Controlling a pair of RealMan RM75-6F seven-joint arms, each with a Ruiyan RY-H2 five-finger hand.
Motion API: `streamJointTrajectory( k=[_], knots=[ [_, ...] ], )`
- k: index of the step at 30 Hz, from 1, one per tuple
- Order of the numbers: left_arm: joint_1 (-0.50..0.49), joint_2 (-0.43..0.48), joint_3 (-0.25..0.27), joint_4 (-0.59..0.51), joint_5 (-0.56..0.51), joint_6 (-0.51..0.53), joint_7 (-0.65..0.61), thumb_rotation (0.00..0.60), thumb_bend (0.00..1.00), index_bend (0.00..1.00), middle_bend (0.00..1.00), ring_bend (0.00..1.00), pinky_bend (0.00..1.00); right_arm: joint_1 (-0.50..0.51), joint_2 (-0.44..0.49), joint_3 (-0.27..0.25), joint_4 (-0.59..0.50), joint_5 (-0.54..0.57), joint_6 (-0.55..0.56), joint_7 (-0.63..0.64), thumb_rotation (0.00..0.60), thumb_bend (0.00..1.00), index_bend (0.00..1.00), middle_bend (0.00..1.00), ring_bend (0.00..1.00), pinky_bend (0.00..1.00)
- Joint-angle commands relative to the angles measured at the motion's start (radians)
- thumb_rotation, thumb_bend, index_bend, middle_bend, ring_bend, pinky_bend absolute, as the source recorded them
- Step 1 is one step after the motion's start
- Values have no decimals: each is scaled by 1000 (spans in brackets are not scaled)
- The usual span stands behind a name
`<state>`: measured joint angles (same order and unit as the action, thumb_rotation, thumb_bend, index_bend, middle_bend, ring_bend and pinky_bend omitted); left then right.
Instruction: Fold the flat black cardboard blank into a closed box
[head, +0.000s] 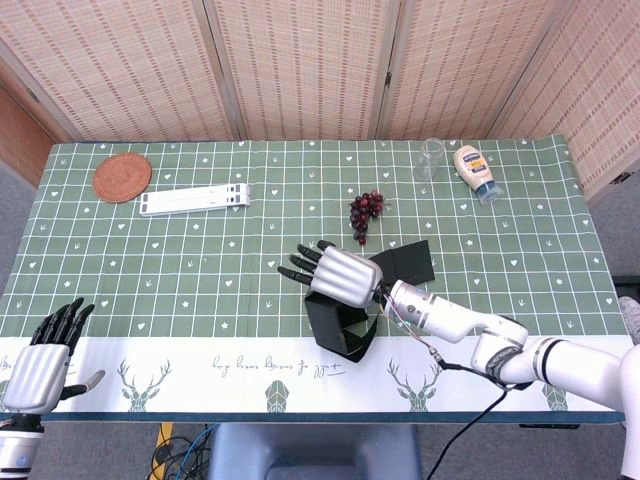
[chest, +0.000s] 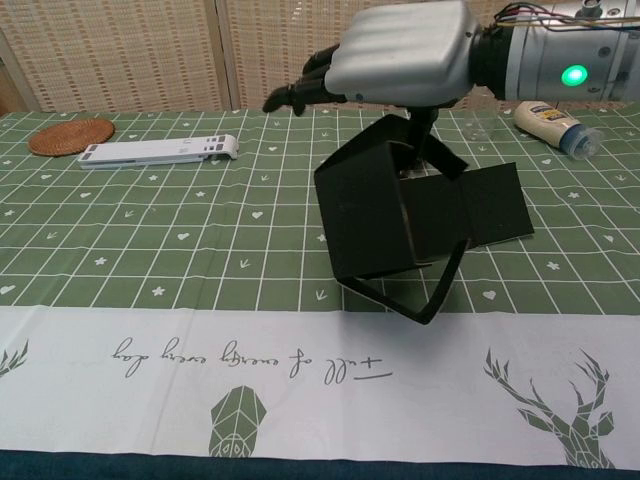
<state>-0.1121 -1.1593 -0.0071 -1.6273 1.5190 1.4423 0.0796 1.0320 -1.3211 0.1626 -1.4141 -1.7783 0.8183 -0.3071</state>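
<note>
Behind the desk (head: 200, 270) we see woven reed screens; its green checked cloth has a white border with deer prints at the near edge. Our right hand (head: 338, 273) hovers over the black cardboard blank (chest: 385, 220), which hangs tilted in the air, partly folded into an open sleeve, over the front middle of the desk, one flap sticking out to the right. The fingers (chest: 305, 85) stretch out nearly straight and slightly apart, pointing left; whether the underside of the hand touches the blank's top edge we cannot tell. Our left hand (head: 42, 362) sits at the near left corner, fingers spread, holding nothing. Farther back lie a bunch of dark grapes (head: 362, 211), a white folding stand (head: 195, 199), a woven coaster (head: 122, 176), a glass (head: 431, 158) and a squeeze bottle (head: 475, 171).
</note>
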Motion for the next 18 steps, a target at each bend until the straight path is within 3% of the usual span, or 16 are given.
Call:
streamJointTrajectory(
  k=[1, 6, 13, 15, 18],
  knots=[
    [-1, -1, 0, 1, -2, -3, -1, 600, 143, 0, 0, 15, 98, 8, -34, 32, 13, 67, -29, -14, 600, 0, 0, 0, 73, 300],
    [1, -2, 0, 7, -7, -5, -4, 600, 144, 0, 0, 15, 98, 13, -44, 46, 29, 113, -23, -7, 600, 0, 0, 0, 3, 201],
    [1, 5, -2, 8, -11, -4, -4, 600, 143, 0, 0, 15, 98, -20, -11, 51, -5, 182, 11, -14, 600, 0, 0, 0, 0, 193],
    [-2, 7, -4, 7, -11, -6, -1, 600, 144, 0, 0, 15, 99, -40, 10, 48, -29, 206, 23, -29, 600, 0, 0, 10, 21, 203],
    [-7, 10, -8, 4, -9, -8, 4, 600, 143, 0, 0, 15, 98, -70, 42, 38, -68, 242, 33, -55, 600, 0, 0, 60, 130, 316]
  ],
)
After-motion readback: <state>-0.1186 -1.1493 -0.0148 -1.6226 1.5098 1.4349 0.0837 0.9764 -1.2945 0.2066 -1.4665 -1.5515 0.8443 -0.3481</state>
